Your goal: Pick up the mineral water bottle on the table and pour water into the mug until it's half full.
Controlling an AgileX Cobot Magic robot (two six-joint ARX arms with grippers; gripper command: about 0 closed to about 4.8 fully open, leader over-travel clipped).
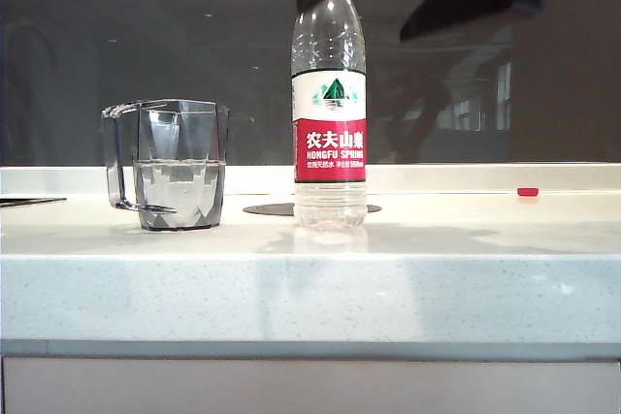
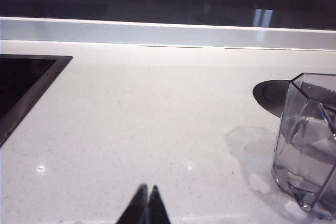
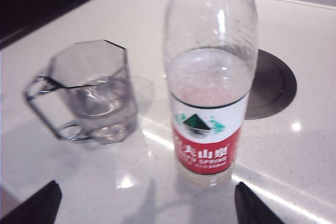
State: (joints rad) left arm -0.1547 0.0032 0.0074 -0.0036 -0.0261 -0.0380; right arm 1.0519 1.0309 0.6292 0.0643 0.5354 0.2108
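Observation:
The mineral water bottle (image 1: 329, 113) stands upright and uncapped near the middle of the table (image 1: 310, 278), and its water (image 3: 210, 80) reaches just above the label. To its left is the mug (image 1: 177, 164), handle turned left, holding water (image 1: 181, 181) to about half its height. My right gripper (image 1: 352, 22) hangs open in front of the bottle without touching it. In the right wrist view its fingertips (image 3: 146, 184) stand wide apart, short of the bottle (image 3: 209, 77) and mug (image 3: 92, 93). My left gripper (image 2: 148, 188) is shut and empty over bare table, left of the mug (image 2: 310, 145).
A small red cap (image 1: 527, 191) lies at the back right of the table. A dark round disc (image 1: 277, 208) is set into the top just behind the bottle. A black inset panel (image 2: 21, 87) lies at the far left. A low white ledge (image 1: 485, 176) runs along the back.

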